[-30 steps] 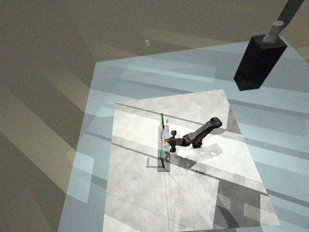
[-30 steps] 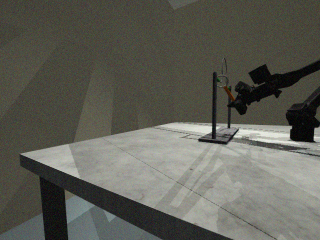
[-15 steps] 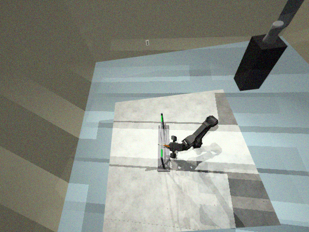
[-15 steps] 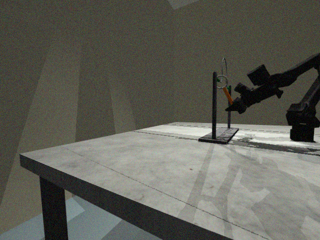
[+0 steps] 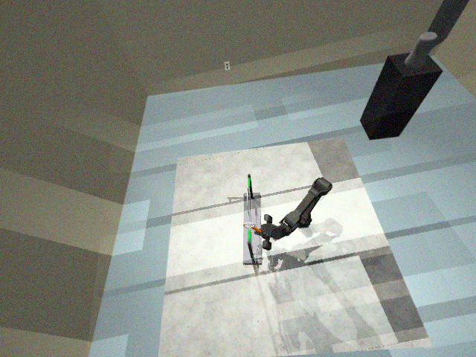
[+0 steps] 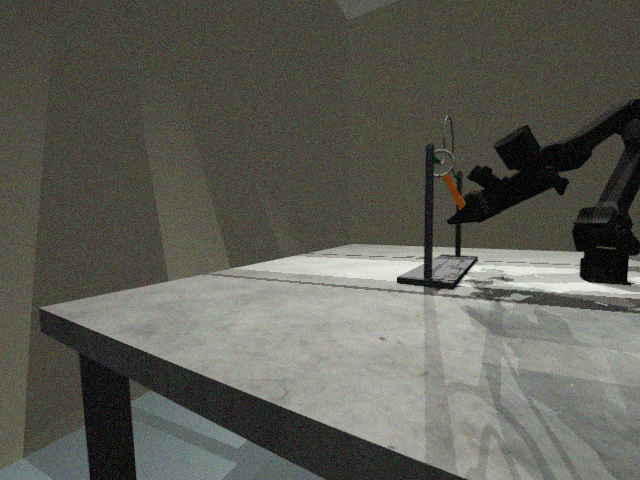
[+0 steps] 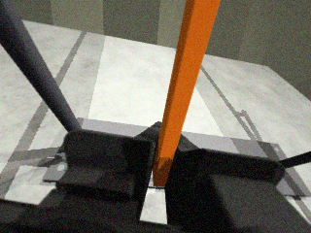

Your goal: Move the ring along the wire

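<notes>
Near the centre of the top view, the ring [image 5: 245, 224] [image 6: 435, 173] is located beside the inner end of the lower green part [image 5: 248, 235] of the wire. In the exterior view it appears right of centre, just beside the upper end of the near post [image 5: 251, 250] [image 6: 428, 217]. Whether the ring touches the wire cannot be determined. The orange handle [image 5: 256, 229] [image 6: 453, 191] [image 7: 184, 87] extends from the ring toward the lower right of the frame in both views. The fingers of the tool [image 5: 259, 233] [image 6: 460, 212] [image 7: 160, 170] are clamped on the handle's free end. In the wrist view, the handle rises from between the fingers at lower centre to the top edge, inclined to the right.

In the exterior view, the thin grey part [image 6: 453, 135] of the wire arches above the ring. The far post [image 5: 251, 190] [image 6: 458, 232] stands upright behind the near post. Both posts are mounted on a flat base [image 5: 257, 215] [image 6: 413, 279], which rests on the worktop [image 5: 207, 314] [image 6: 258, 330] [image 7: 131, 73]. The upper green part [image 5: 248, 181] adjoins the far post in the top view. The dark arm [image 5: 303, 209] [image 6: 594, 139] extends from the tool toward the upper right of the frame.
</notes>
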Available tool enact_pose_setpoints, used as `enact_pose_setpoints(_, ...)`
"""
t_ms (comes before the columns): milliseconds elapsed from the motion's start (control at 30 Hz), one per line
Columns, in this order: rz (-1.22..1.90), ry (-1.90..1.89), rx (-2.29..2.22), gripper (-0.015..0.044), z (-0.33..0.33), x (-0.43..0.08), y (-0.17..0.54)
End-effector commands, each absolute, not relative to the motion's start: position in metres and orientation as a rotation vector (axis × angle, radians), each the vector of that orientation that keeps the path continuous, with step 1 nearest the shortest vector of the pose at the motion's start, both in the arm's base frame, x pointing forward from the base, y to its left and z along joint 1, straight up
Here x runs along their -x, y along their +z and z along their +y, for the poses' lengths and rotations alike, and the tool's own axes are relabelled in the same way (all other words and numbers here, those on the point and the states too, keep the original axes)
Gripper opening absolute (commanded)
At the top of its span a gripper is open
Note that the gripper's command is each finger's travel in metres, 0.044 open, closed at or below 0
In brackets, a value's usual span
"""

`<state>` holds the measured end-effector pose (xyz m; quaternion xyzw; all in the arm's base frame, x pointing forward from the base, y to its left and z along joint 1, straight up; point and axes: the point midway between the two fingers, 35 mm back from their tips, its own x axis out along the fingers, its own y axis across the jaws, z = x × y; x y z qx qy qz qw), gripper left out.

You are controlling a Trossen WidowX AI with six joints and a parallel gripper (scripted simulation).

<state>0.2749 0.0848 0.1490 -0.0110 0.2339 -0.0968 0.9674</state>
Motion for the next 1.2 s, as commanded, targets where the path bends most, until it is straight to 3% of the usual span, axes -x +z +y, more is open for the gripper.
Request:
enact_pose_setpoints(0,0.472,-0.197,0.003,-0.0150,0.091,-0.276,0.149)
enact_pose_setpoints(1167,0.466,-0.198,-0.017,-0.0150,0.128,-0.279,0.150)
